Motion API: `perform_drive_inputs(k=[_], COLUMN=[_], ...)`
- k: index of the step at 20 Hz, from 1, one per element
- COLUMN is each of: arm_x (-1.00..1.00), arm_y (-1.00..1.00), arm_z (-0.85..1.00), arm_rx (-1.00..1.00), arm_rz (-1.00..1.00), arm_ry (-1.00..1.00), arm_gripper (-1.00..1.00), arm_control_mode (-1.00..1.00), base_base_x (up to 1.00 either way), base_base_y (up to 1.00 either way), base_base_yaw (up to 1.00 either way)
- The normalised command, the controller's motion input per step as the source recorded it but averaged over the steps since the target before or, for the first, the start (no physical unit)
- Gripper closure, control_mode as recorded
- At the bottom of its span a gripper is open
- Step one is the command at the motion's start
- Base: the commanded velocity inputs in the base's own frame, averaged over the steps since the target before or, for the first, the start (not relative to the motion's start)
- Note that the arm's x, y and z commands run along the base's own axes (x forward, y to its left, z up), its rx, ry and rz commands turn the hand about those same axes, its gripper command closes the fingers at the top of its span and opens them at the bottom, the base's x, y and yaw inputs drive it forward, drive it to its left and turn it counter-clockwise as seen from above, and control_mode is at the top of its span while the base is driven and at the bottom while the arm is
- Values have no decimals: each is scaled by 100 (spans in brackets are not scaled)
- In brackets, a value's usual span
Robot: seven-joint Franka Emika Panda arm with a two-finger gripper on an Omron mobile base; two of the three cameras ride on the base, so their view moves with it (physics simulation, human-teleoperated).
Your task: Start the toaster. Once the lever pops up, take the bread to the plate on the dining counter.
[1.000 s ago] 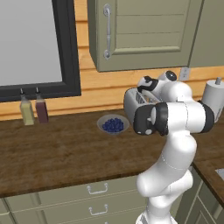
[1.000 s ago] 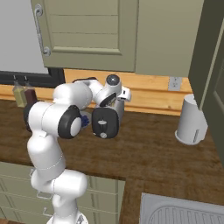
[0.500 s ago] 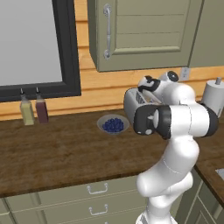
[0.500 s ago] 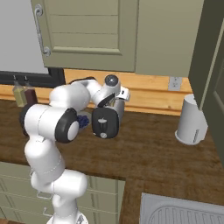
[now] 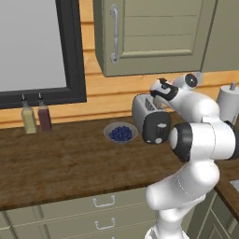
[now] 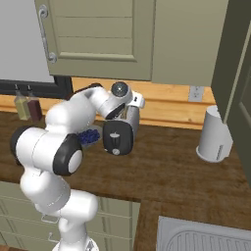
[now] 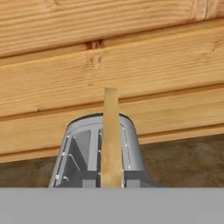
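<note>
The silver-grey toaster point(image 5: 150, 115) stands on the wood worktop by the back wall, its black end face point(image 6: 117, 138) turned toward me. Its pale lever point(image 6: 115, 136) sits above the round white knob point(image 6: 114, 151). My gripper point(image 5: 155, 97) reaches down onto the toaster's top point(image 6: 126, 113). In the hand view the tan bread point(image 7: 110, 140) stands edge-on, upright in a slot of the toaster point(image 7: 81, 157), and runs down between my fingers; the gripper is shut on it. The plate and the dining counter are out of view.
A small bowl of blue berries point(image 5: 121, 134) sits just left of the toaster. Two bottles point(image 5: 36, 116) stand at the far left under the window. A white paper roll point(image 6: 213, 135) stands to the right, a wall cabinet point(image 5: 154, 32) hangs overhead, and a sink point(image 6: 206, 240) lies at lower right.
The gripper has shut on the bread slice at the toaster's top. The hand has stayed over the toaster; the arm's elbow and wrist have shifted noticeably.
</note>
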Motion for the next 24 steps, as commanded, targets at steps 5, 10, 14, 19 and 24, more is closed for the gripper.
perform_drive_inputs(k=[5,10,14,19,24], arm_x=[-45,-85,-81,-68,-80], arm_y=[0,-5,-6,-5,-3], arm_z=[21,37,76,68,13], arm_rx=[0,0,2,6,7], arm_rz=[-6,-7,-6,-5,-6], arm_ry=[-4,-2,-2,4,31], arm_gripper=[100,100,100,100,100], arm_control_mode=[-100,-100,-100,-100,-100], base_base_x=[0,0,0,0,0], base_base_y=[0,0,0,0,0], base_base_yaw=[0,0,0,0,0])
